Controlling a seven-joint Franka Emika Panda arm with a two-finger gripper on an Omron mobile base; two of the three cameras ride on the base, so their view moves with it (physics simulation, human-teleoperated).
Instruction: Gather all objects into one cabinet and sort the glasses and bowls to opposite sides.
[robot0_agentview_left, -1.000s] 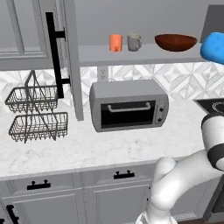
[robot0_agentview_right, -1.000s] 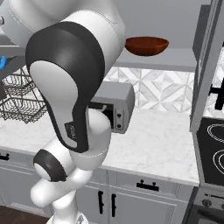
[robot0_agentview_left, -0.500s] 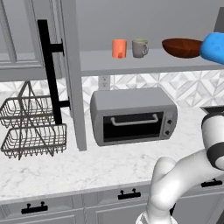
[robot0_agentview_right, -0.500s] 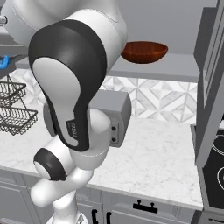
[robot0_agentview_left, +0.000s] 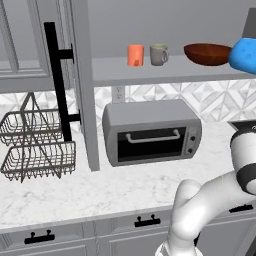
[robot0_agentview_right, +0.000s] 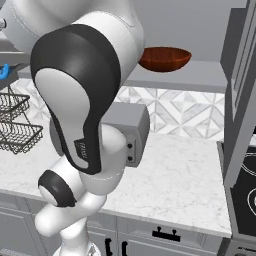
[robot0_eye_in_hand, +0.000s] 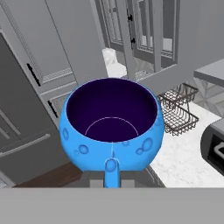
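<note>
A grey toaster oven sits on the white marble counter, against the patterned tile wall. A two-tier wire basket stands near its left. Drawers with black handles run beneath the counter.

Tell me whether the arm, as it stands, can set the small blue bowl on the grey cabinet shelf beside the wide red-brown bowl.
Probably yes. The small blue bowl hangs at shelf height right of the wide red-brown bowl, the tall grey door is swung open, and the grey shelf there looks bare.
</note>
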